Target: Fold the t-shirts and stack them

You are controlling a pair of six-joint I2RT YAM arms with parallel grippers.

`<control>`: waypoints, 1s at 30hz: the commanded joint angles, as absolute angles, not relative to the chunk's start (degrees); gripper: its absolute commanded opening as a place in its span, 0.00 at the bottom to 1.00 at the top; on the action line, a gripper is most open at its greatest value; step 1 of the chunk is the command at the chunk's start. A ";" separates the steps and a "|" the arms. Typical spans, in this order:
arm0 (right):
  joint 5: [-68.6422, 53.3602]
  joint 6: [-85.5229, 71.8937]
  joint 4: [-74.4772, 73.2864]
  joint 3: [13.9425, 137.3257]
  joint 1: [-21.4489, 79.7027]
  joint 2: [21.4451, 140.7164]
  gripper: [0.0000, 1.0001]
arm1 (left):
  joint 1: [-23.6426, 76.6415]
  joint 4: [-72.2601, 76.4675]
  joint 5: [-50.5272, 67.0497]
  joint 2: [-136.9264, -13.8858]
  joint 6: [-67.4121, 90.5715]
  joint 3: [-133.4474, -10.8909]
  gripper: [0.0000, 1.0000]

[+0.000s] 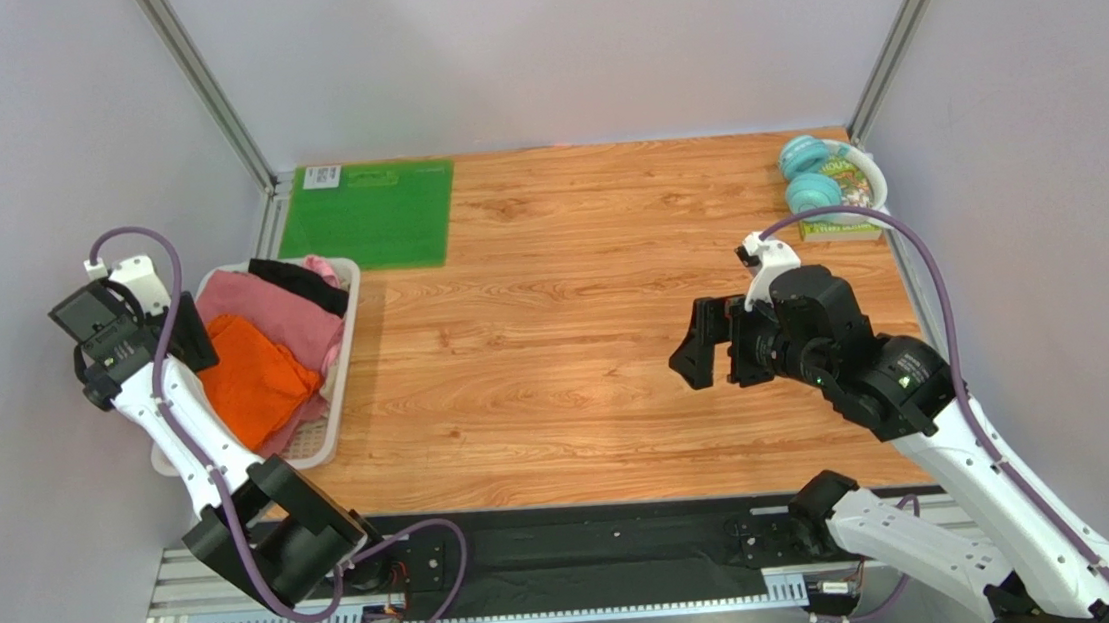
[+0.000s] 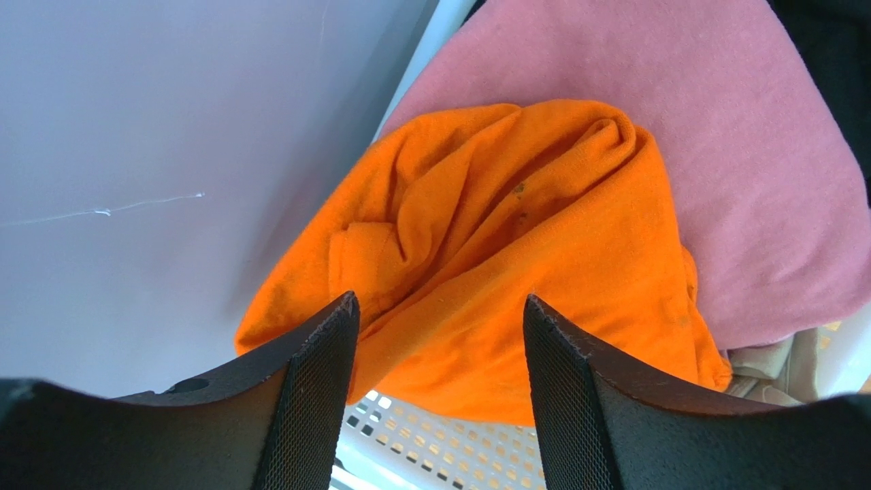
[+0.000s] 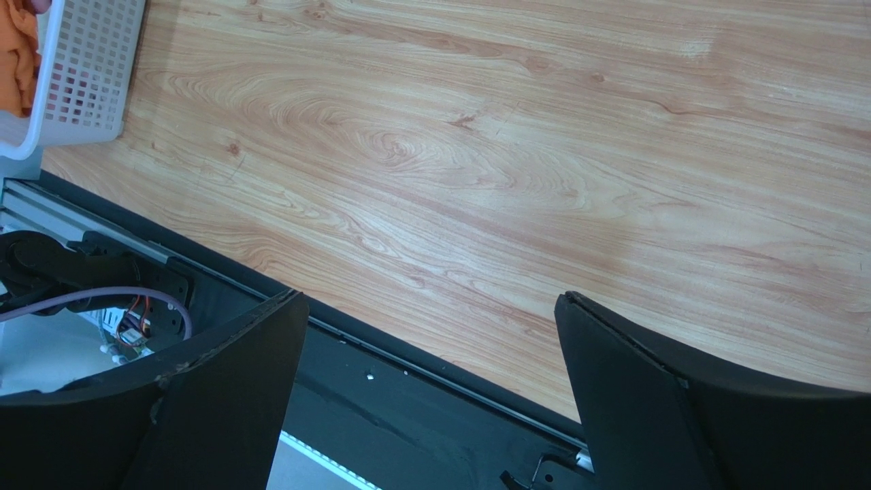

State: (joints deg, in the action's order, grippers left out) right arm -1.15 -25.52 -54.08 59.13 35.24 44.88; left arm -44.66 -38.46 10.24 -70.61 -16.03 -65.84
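The orange t-shirt (image 1: 256, 383) lies crumpled in a white basket (image 1: 318, 430) at the table's left, with the pink t-shirt (image 1: 271, 314) behind it and the black t-shirt (image 1: 305, 282) at the back. My left gripper (image 1: 194, 340) is open just above the orange t-shirt (image 2: 511, 255), touching nothing; the pink t-shirt (image 2: 736, 153) lies to its right. My right gripper (image 1: 700, 347) is open and empty above the table's right middle, shown in the right wrist view (image 3: 429, 306).
A flat green mat (image 1: 368, 215) lies at the back left. A white bowl (image 1: 865, 164) with teal objects (image 1: 807, 157) stands at the back right. The basket's corner (image 3: 82, 71) shows in the right wrist view. Walls close both sides.
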 commanded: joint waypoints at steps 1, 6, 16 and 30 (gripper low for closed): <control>-2.20 -26.28 -51.77 59.33 35.60 44.21 1.00 | -45.18 -36.39 10.73 -70.05 -18.45 -66.89 0.67; -1.23 -26.02 -52.12 59.94 35.60 43.95 1.00 | -45.18 -36.04 10.81 -69.87 -19.60 -63.90 0.66; -0.61 -26.19 -52.82 61.61 35.51 43.86 1.00 | -45.18 -35.42 12.39 -69.35 -21.71 -57.66 0.45; -2.99 -26.89 -51.94 59.41 35.51 42.19 0.84 | -45.00 -58.39 35.39 -60.30 -20.92 -73.95 0.00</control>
